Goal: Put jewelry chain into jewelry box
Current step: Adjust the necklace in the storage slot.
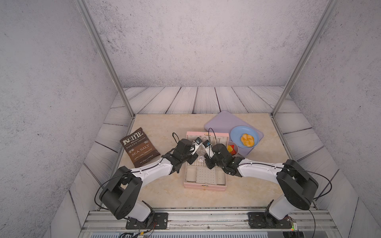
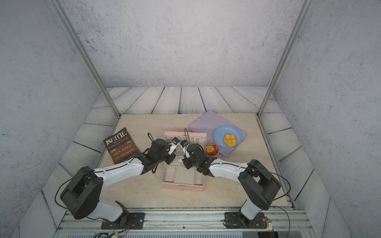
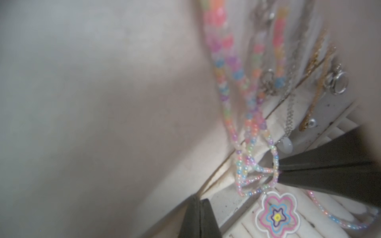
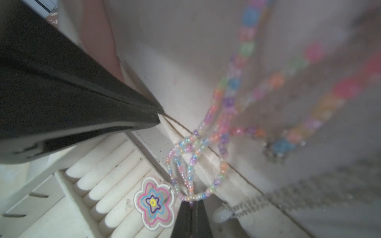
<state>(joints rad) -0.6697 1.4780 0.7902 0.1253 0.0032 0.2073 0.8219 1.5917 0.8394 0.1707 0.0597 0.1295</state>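
Placement: right claw (image 4: 191, 203) pinches the jewelry chain (image 4: 206, 194) inside the jewelry box (image 1: 205, 187); left claw (image 3: 199, 201) closed, seemingly on the box's lining. Next, lower and release.

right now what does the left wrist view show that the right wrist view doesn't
Only the left wrist view: two gold chains and a round silver ring.
Only the right wrist view: a pink outer edge of the jewelry box and a slotted tray beside the ring rolls.
Both: the right fingers shut on the beaded necklace, the left fingers shut seemingly on the box's lining, the flower charm, silver chain and white pendant.
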